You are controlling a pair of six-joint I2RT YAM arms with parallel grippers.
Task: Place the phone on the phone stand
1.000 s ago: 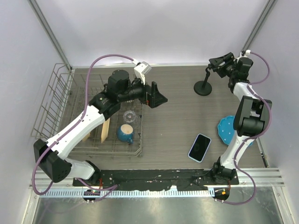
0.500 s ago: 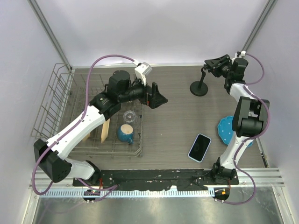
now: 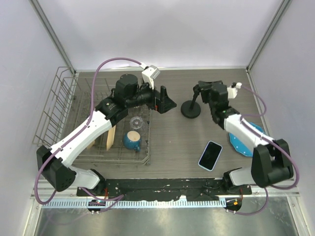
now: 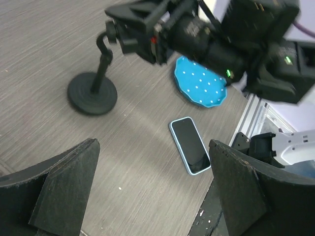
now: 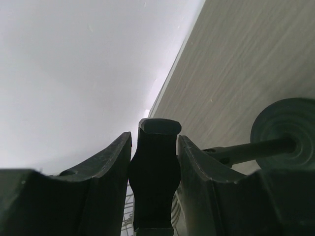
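The phone, black screen with light blue edges, lies flat on the table near the front right; it also shows in the left wrist view. The black phone stand stands at mid table, its disc base on the wood. My right gripper is shut on the stand's clamp head; the post and base show to the right of it. My left gripper is open and empty, held above the table left of the stand.
A blue dotted plate lies right of the phone. A wire dish rack at the left holds a blue mug and a glass. White walls close in the back and sides.
My right gripper has carried the phone stand from the back right corner leftward and nearer, to mid table. The left arm and the phone have not moved.
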